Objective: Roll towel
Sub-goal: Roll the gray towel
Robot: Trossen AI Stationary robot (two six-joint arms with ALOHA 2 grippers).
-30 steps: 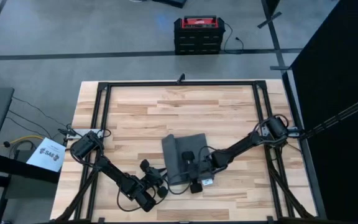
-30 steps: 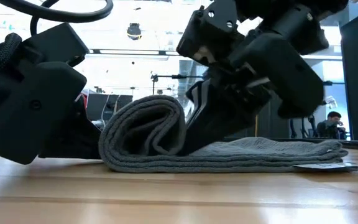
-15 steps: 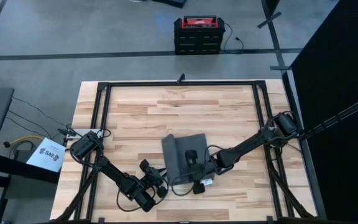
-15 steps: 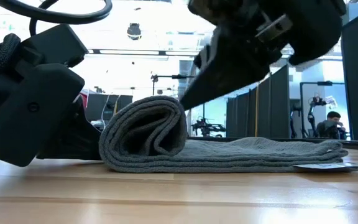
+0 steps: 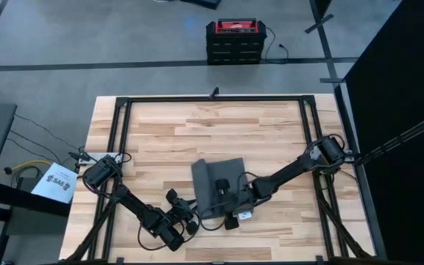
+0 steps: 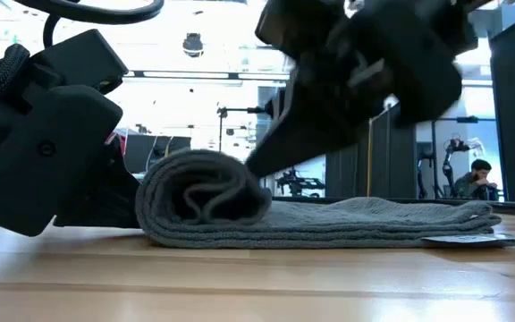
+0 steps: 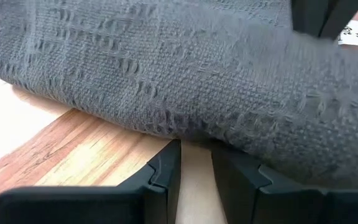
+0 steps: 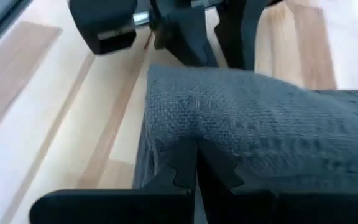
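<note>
R gripper (image 8: 194, 163) clamped on towel (image 5: 218, 184) roll's near end, flat part lying rightward; L gripper (image 7: 194, 165) slightly apart, just left.

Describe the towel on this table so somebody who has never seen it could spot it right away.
On the wooden table, look near the middle toward the front edge, where the left gripper and the right gripper meet. The towel is the dark grey cloth there, one end curled into a roll, a small white tag at the flat end.
</note>
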